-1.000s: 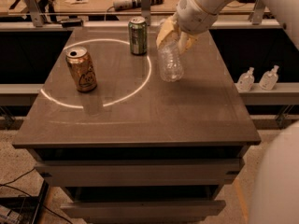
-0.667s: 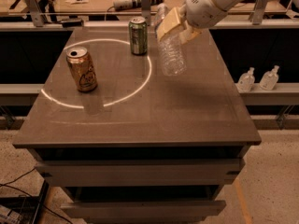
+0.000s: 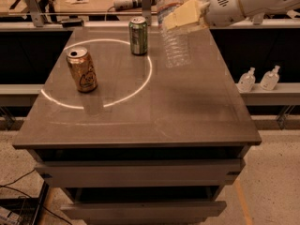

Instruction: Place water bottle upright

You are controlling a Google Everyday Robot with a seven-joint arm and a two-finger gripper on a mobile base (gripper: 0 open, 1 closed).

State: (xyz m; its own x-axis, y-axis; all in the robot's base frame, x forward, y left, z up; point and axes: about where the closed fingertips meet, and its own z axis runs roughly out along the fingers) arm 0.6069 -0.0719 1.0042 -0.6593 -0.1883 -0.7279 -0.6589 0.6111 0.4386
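The water bottle (image 3: 177,48) hangs close to upright just to the right of the green can (image 3: 138,35), its neck leaning slightly towards that can and its base over the far part of the table (image 3: 187,111). The base hangs above the surface. The gripper (image 3: 174,18) reaches in from the right of the green can, above the can's top, with its tan fingers (image 3: 187,13) closed across the bottle's upper body. The main risk I see is letting go while the bottle leans. With the base not flat on the table, the bottle could tip towards the green can and knock it, or fall and roll. The thin, ribbed plastic probably gives under the squeeze, so it may spring or twist as the hold loosens. An uneven finger opening could drag it sideways. It looks empty and light, so a brush from a retreating finger might topple it. The orange can (image 3: 82,69), left of the green can and nearer the camera, seems out of reach of a fall. So do the two pump bottles (image 3: 247,80), far right of the green can on a low ledge.
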